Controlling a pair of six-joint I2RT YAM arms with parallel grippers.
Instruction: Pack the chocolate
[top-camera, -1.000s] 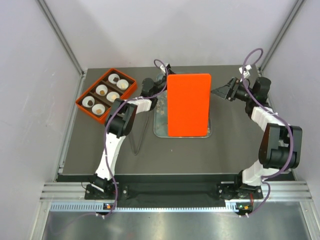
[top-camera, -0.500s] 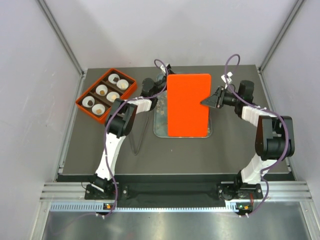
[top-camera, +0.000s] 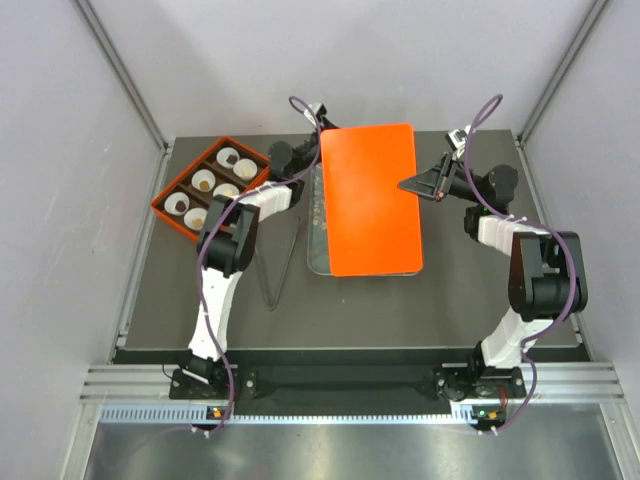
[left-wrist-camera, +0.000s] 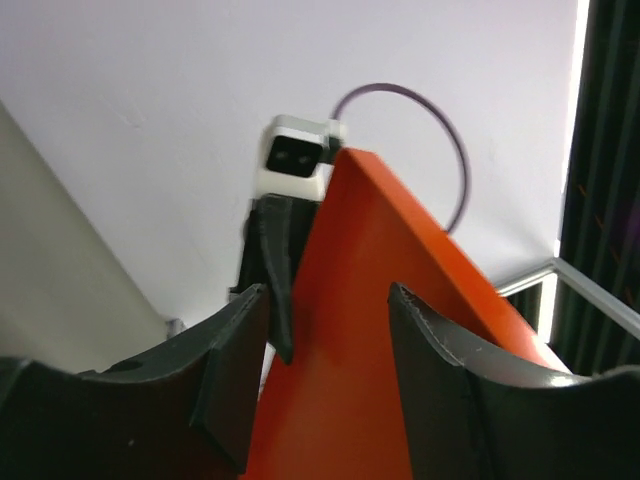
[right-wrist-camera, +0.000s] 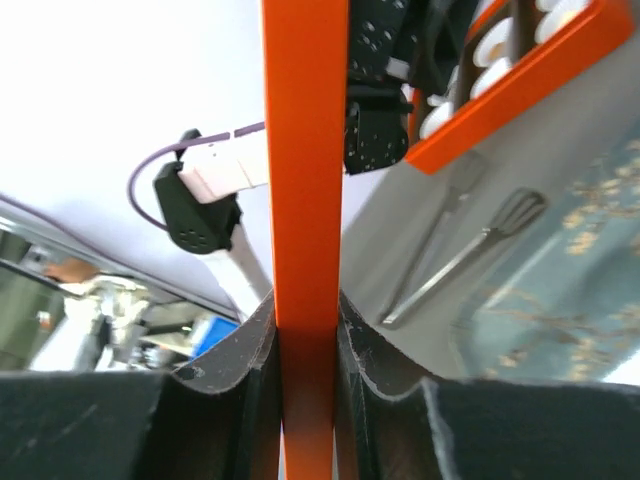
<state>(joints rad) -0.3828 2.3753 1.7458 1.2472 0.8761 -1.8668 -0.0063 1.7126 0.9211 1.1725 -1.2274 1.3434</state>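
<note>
A flat orange lid (top-camera: 371, 198) hangs tilted over the middle of the table. My right gripper (top-camera: 405, 185) is shut on its right edge, and in the right wrist view both pads press the orange edge (right-wrist-camera: 305, 150) at the right gripper (right-wrist-camera: 305, 310). At the lid's left edge my left gripper (top-camera: 316, 163) is open. In the left wrist view the left gripper (left-wrist-camera: 330, 300) frames the lid (left-wrist-camera: 360, 350) with a gap on the left side. Small brown pieces of the chocolate (top-camera: 204, 183) lie in some of the white paper cups of the orange box (top-camera: 258, 185) at the back left.
A glassy tray (top-camera: 315, 258) with a blossom print (right-wrist-camera: 580, 290) lies under the lid, mostly covered. Metal tongs (top-camera: 282, 275) lie on the dark table between the tray and the left arm. The orange box's rim (right-wrist-camera: 520, 85) shows in the right wrist view.
The right gripper came in from the right and shut on the lid's right edge. The left jaws widened. The lid rose and shifted toward the back left, now tilted.
</note>
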